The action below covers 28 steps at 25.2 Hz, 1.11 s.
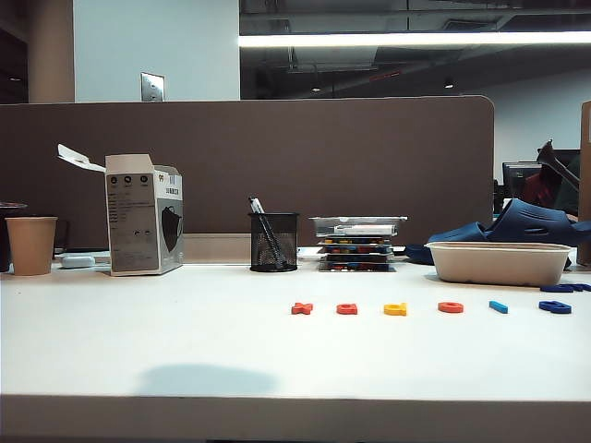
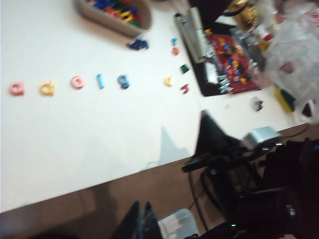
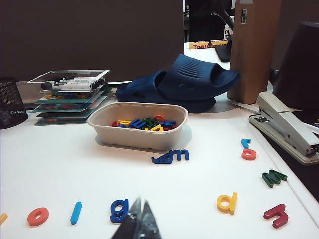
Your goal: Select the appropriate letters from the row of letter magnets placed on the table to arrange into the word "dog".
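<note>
The right gripper [image 3: 138, 221] showed only in its wrist view as two dark fingertips pressed together, clenched on nothing, hanging above the table [image 1: 185, 332] just beside the dark blue "g" [image 3: 119, 210]. The left gripper [image 2: 141, 215] appeared in its own wrist view as two dark tips over the near edge of the table, blurred; whether it was parted or clenched I cannot tell, and nothing showed between the tips. Neither gripper appeared in the exterior view.

The row of letter magnets [image 1: 395, 308] lay flat toward the right of the table, well apart from each other: from left, a red-orange "x" [image 1: 302, 308], a red-orange letter [image 1: 347, 308], the yellow "d" [image 1: 395, 309], the red-orange ring "o" [image 1: 451, 306], a light blue bar [image 1: 499, 306], then the "g" at the far right. All were small, smooth plastic pieces.

Behind them stood a beige oblong tub [image 1: 499, 262] holding mixed coloured letters, stacked trays [image 1: 357, 242], a black mesh pen cup [image 1: 273, 242], an opened carton [image 1: 143, 214] and a paper cup [image 1: 31, 245]. The table was plain white and smooth, backed by a brown partition panel [image 1: 277, 157]. A navy slipper [image 3: 184, 82] rested beyond the tub.
</note>
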{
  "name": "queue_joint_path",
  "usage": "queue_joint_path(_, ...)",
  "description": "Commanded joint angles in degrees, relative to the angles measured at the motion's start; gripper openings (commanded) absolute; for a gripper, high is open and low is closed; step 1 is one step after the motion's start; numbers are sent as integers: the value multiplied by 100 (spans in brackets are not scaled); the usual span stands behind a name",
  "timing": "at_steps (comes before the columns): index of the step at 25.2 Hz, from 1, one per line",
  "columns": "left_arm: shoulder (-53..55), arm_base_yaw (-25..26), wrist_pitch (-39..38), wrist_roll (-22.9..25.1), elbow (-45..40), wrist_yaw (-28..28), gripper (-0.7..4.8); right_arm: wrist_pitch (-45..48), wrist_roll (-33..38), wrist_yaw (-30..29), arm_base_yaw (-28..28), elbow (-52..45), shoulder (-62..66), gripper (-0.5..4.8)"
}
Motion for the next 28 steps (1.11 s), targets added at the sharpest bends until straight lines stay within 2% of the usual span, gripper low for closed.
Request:
queue_joint_path(1,-26,-109,-260,17,304,-765,-5,114,-11,57,13,-20,-55,-5)
queue_joint_path(4,-26,-133,-798,-15,555,-1141,-5,114,-11,48,-2,-20,-55,-5)
queue_joint_path(7,-26,-131,-1502,-310,798,-1421,-5,114,-11,33,11,-20,-55,-5)
queue_joint_path(12,-24,-131,-1912,-595,844,-1377,-5,114,-11,35,9,-20,-55,-5)
queue_joint_path(28,-39,-133,-1904,-498,844,-1316,-5,376,-11,26,9,0,-57,-5)
